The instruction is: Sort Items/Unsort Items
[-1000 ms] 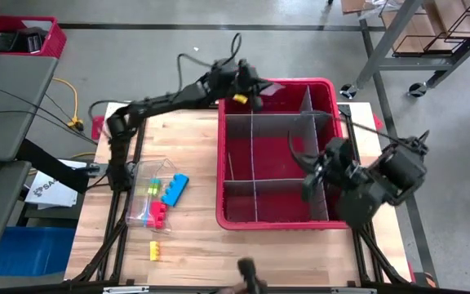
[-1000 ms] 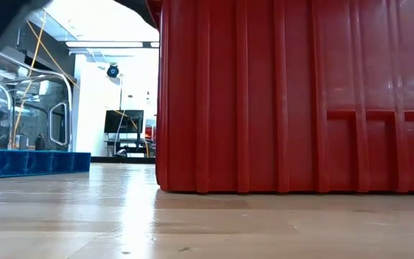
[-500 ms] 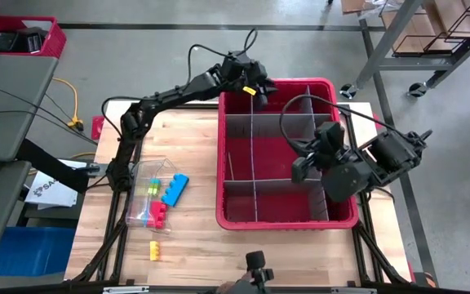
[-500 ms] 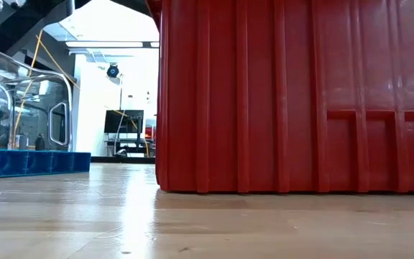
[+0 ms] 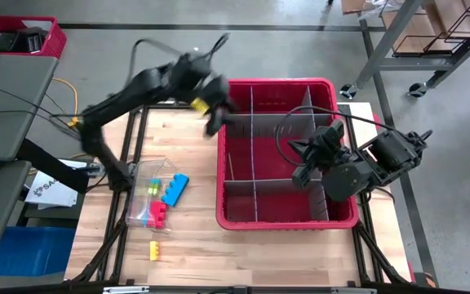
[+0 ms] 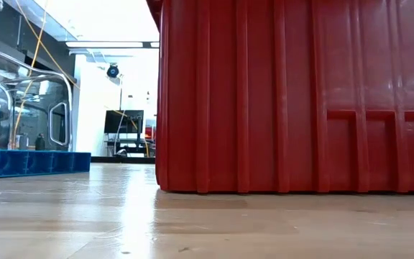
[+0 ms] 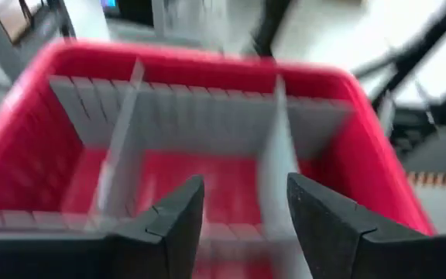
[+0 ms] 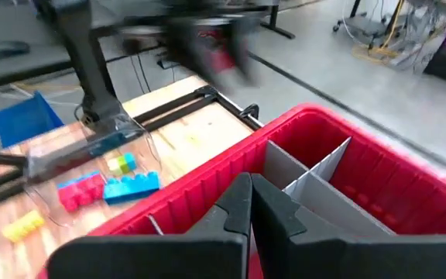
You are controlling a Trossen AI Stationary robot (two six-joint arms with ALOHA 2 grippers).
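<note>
The left gripper [image 5: 215,122] hangs over the far left corner of the red bin [image 5: 223,175], right at its rim. In the left wrist view its two dark fingers [image 7: 178,221] stand spread apart with nothing between them, looking down into the bin's grey-divided compartments.

The right gripper [image 5: 299,175] hovers above the right half of the bin, over the grey dividers [image 5: 252,155]. In the right wrist view its fingers are pressed together, empty.

The items lie on the wooden desk [image 5: 186,229] to the left of the bin. A blue block [image 5: 175,189] rests just beside a clear plastic container [image 5: 141,189]. A red block [image 5: 157,216] and a small green-and-yellow piece [image 5: 151,188] sit with that container; whether they lie inside it or against it cannot be told. A yellow block [image 5: 155,249] sits apart, nearer the desk's front edge. The right wrist view shows the same cluster. None of these items can be seen inside the bin's compartments in the high view.

From the low view, the bin's ribbed red wall fills most of the frame, with a blue block [image 6: 34,162] lying on the desk at far left.
</note>
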